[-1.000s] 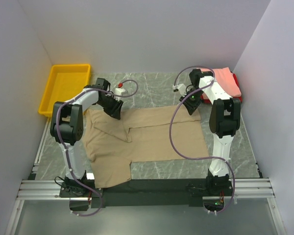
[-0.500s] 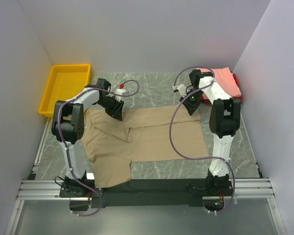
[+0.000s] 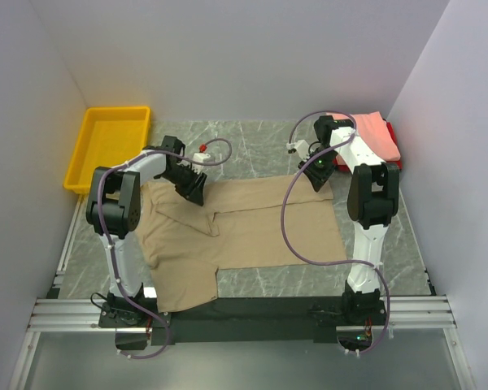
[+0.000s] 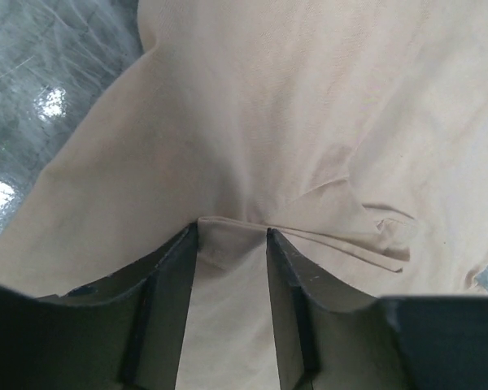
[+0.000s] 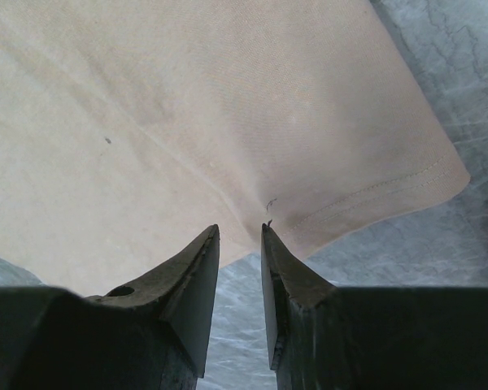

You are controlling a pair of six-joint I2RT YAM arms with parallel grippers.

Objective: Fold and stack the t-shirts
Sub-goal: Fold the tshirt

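The tan t-shirt lies spread on the table with its far-left part folded over, and one sleeve hangs over the near edge. My left gripper rests on that folded part. In its wrist view the gripper is open, and a hem fold of the shirt spans the gap at the tips. My right gripper is at the shirt's far-right corner. There the gripper is open narrowly, its tips at the edge of the shirt, with bare table showing between the fingers. A salmon pink t-shirt lies in a red bin at the back right.
A yellow bin stands at the back left against the wall. Grey marble table shows beyond the shirt. White walls close in on three sides. Purple cables loop from both arms.
My left gripper has come down slightly over the folded cloth. The right arm and the shirt's outline look unchanged.
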